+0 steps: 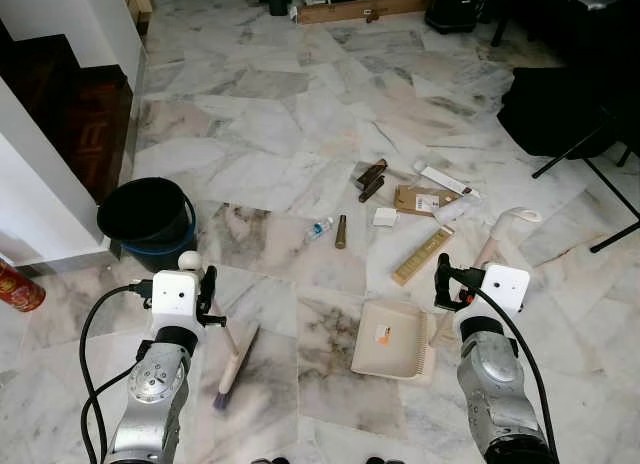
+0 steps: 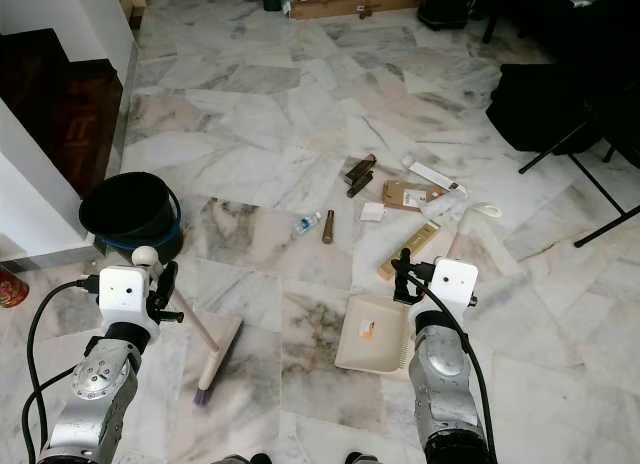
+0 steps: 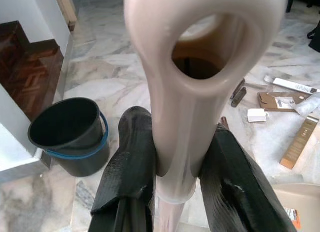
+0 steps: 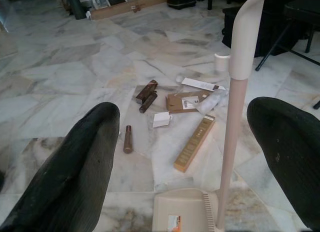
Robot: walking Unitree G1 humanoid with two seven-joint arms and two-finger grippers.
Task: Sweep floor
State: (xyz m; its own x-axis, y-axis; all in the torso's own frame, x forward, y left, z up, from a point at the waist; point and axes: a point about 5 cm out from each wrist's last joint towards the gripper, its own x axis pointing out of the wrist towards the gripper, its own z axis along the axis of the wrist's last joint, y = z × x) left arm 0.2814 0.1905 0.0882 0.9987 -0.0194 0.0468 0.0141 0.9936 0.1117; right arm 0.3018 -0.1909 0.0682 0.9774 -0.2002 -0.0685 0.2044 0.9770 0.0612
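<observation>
My left gripper (image 3: 175, 157) is shut on the cream handle of a broom (image 1: 237, 367), just below the loop at the handle's top. The broom's bristle head rests on the marble floor in front of me. A cream dustpan (image 1: 392, 352) lies flat to its right, and its long handle (image 4: 231, 142) rises upright. My right gripper (image 1: 444, 276) stands open beside that handle, which stands beyond the open fingertips, not between the fingers (image 4: 75, 177). Litter lies beyond the pan: a long tan box (image 1: 423, 254), a brown tube (image 1: 341, 231), a small bottle (image 1: 320, 227), a white box (image 1: 385, 216) and flattened cardboard (image 1: 420, 199).
A black bucket (image 1: 147, 216) with a blue rim stands at my left by a white wall corner and dark wooden steps (image 1: 95, 134). A red can (image 1: 20, 287) lies at the far left. Black chair legs and a dark bag (image 1: 560, 109) crowd the right side.
</observation>
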